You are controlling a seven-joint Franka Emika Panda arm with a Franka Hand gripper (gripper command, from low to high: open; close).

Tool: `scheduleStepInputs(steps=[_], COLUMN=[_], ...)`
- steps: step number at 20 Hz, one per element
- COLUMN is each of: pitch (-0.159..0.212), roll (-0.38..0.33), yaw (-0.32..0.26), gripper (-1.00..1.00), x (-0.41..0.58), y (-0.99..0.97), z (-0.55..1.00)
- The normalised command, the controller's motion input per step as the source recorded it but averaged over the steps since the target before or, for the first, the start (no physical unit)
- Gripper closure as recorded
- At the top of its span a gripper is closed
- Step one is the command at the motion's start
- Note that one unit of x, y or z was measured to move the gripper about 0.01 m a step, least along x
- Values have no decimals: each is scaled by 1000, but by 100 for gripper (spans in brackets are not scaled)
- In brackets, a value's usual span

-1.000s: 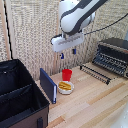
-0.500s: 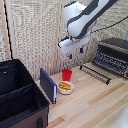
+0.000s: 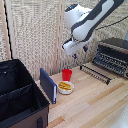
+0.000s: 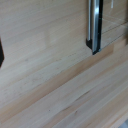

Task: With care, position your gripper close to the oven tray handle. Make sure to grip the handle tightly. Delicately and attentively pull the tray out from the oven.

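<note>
Small whitish two-fingered tool [image 3: 80, 52] at the tip of the bulky white arm [image 3: 90, 20] is hanging in the air, well above the light wooden tabletop [image 3: 95, 100] and holding nothing; can't tell from either view whether its fingers are spread or closed. It is sitting up and toward the exterior view's left of the long thin black oven tray handle [image 3: 95, 73], clearly apart from it, no contact. Wrist view is showing mostly bare wood with one end of the black bar [image 4: 93, 25] at the frame edge, so the tool is not centred over it. The handle is fronting the flat dark grey barred tray [image 3: 107, 65], which is lying at the front of the boxy black countertop oven [image 3: 114, 54] on the exterior view's right; how far it is out I can't judge. My read: approach is only underway; closing in, gripping and pulling are all left. Red cup [image 3: 66, 75], white bowl [image 3: 65, 87] and black fabric case [image 3: 20, 100] are sitting off to the exterior view's left, out of the way.
</note>
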Motion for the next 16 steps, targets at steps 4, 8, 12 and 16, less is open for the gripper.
scheduleStepInputs(steps=[4,8,12,16], pitch=[-41,-36,-17,0], roll=[-303,-277,-231,-170], yaw=[98,113,111,129], gripper=[-100,-100,-100,-100], x=[-13,-5,0,30], y=[-422,-451,-511,-535], z=[0,0,-32,-132])
